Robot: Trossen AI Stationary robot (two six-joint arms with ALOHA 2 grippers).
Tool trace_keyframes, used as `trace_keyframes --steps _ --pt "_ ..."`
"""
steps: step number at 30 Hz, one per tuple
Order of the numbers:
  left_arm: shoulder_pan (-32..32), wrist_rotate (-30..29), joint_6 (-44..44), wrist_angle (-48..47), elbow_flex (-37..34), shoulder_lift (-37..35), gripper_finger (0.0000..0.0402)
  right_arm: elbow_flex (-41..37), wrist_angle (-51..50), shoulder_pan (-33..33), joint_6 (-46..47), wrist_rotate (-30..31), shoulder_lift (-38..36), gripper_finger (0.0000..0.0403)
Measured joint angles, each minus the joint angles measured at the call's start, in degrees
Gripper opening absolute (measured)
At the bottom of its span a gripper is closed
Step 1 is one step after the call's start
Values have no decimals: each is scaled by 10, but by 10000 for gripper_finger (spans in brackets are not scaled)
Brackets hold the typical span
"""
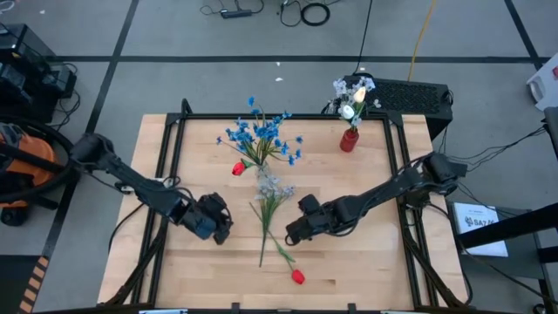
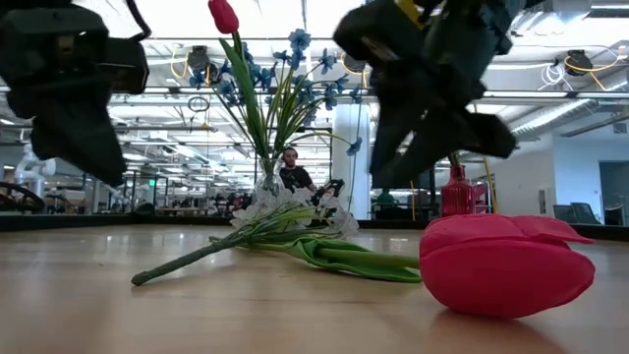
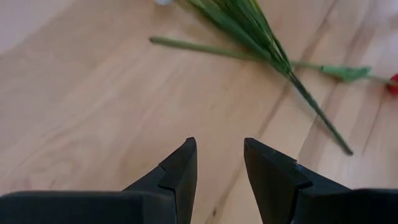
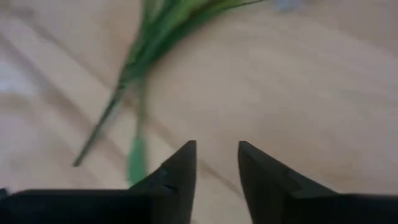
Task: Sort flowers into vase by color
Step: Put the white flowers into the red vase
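A clear vase (image 2: 267,183) holds blue flowers (image 1: 261,135) and one red tulip (image 2: 224,16). A red vase (image 1: 349,139) at the far right holds white flowers (image 1: 353,92). A pale white-lilac spray (image 1: 272,187) lies flat mid-table, its green stems (image 1: 262,249) pointing to the near edge. A second red tulip (image 1: 298,276) lies near the near edge, large in the low view (image 2: 506,261). My left gripper (image 1: 225,231) hovers open left of the stems (image 3: 249,25). My right gripper (image 1: 289,237) hovers open right of them (image 4: 149,37). Neither touches anything.
A black frame (image 1: 174,131) rims the wooden table. Bare wood lies on the near left (image 1: 166,270) and the near right (image 1: 375,262). A large black box sits beyond the far right corner. A person (image 2: 292,169) shows far behind the table.
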Motion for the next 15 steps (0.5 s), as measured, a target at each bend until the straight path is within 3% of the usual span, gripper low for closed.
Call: trace_keyframes --steps 3,7,15 --pt "-16 0 1 -1 0 12 138 27 41 0 -31 -26 33 138" --pt "-30 2 38 -6 0 15 138 104 37 -3 -55 -41 85 148" --pt "-34 37 121 -32 0 15 138 354 -135 -39 -82 -39 226 148"
